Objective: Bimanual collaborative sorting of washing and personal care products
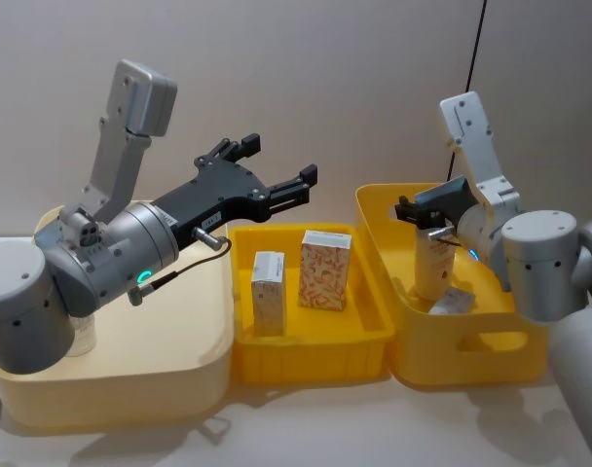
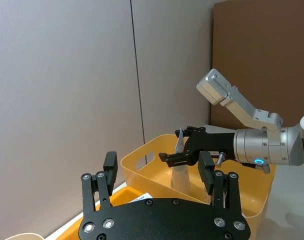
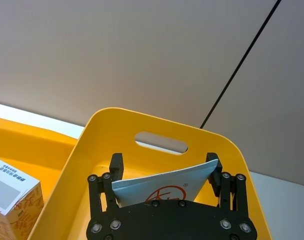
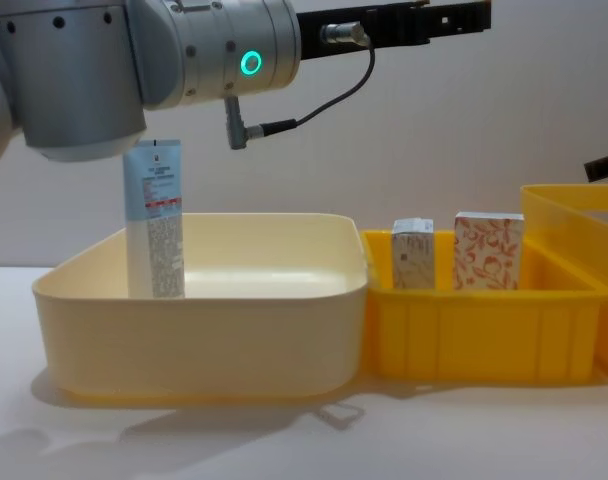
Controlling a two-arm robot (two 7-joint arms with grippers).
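Holding: right gripper (image 1: pixel 425 222) is closed on the crimped top of a squeeze tube (image 1: pixel 434 261), which stands upright inside the right yellow bin (image 1: pixel 471 345); the right wrist view shows the tube's pale-blue end with a red mark pinched between the fingers (image 3: pixel 115 165).
Right bin, other contents: a small white item (image 1: pixel 454 301) lies on the floor beside the tube; what it is cannot be told.
Left gripper (image 1: pixel 277 167): raised above the middle yellow bin, jaws spread apart, nothing between them.
Middle yellow bin (image 1: pixel 311 355): two cartons standing upright, close beside each other but apart.
Carton, white with blue (image 1: pixel 268 292): on the robot's left in that bin.
Carton, orange floral (image 1: pixel 325 269): to its right, the taller of the two.
Cream tub contents: a second squeeze tube (image 4: pixel 154 220), pale blue and white with a red band, upright near the left wall, under the left arm.
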